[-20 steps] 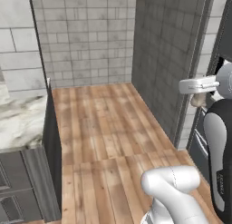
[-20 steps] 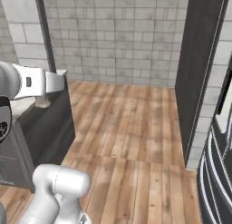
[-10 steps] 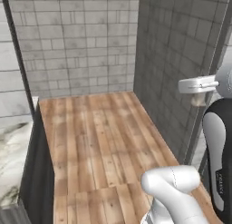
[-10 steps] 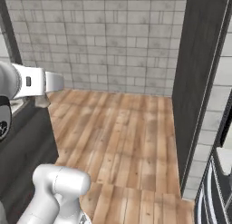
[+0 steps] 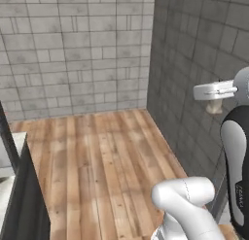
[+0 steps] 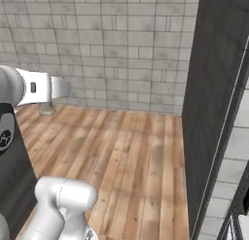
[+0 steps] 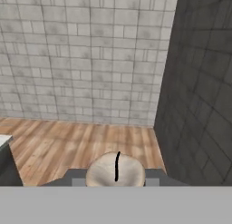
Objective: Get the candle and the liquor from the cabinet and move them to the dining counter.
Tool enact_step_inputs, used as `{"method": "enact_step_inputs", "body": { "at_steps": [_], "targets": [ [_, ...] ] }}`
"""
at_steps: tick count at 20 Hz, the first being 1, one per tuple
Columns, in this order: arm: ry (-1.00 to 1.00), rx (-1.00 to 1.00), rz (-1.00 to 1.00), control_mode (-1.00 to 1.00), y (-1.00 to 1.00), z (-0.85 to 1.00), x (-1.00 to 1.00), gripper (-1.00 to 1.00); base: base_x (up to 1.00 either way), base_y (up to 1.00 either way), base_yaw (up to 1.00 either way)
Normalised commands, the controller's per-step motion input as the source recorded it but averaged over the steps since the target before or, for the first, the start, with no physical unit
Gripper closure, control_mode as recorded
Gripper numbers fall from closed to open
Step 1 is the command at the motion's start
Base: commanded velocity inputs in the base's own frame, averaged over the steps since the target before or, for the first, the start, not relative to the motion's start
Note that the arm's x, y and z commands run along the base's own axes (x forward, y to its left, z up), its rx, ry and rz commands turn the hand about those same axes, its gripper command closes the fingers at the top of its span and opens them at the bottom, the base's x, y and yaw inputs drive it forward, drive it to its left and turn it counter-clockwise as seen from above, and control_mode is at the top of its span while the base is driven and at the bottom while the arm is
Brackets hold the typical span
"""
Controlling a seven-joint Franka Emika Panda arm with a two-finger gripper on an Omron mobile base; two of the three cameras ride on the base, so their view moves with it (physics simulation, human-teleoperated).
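My gripper (image 5: 213, 102) is shut on the candle (image 5: 212, 108), a small pale beige stub that hangs under the white hand at the right of the left base view. From the right base view the candle (image 6: 47, 108) sits below the hand at the left. In the hand view the candle (image 7: 115, 170) shows its round top and black wick between the fingers. The hand is held high over the wooden floor. The liquor, the cabinet and the dining counter are out of view.
A light grey tiled wall (image 5: 73, 49) faces me, and a darker grey tiled wall (image 5: 194, 54) runs close along the right. Wooden floor (image 5: 102, 156) lies between. A dark panel with a white top corner (image 5: 17, 185) stands at the left. A tall dark panel (image 6: 214, 88) rises at the right.
The whole picture has swung, so the base has moved: the marble worktop has slid out to the left and the back wall has come nearer. The candle stays in the gripper.
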Motion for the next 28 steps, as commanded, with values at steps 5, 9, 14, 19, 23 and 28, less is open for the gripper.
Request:
{"method": "enact_step_inputs", "body": {
  "at_steps": [5,9,14,19,23,28],
  "targets": [
    [0.00,0.00,0.00,1.00,0.00,0.00,0.00,1.00,1.00,0.25,0.12],
    [0.00,0.00,0.00,1.00,0.00,0.00,0.00,1.00,1.00,0.38,0.32],
    [0.00,0.00,0.00,1.00,0.00,0.00,0.00,1.00,0.94,0.05,0.60],
    [0.00,0.00,0.00,1.00,0.00,0.00,0.00,1.00,0.59,-0.04,0.81],
    [0.00,0.00,0.00,1.00,0.00,0.00,0.00,1.00,0.44,-0.51,0.69],
    [0.00,0.00,0.00,1.00,0.00,0.00,0.00,1.00,0.44,-0.62,0.65]
  ]
}}
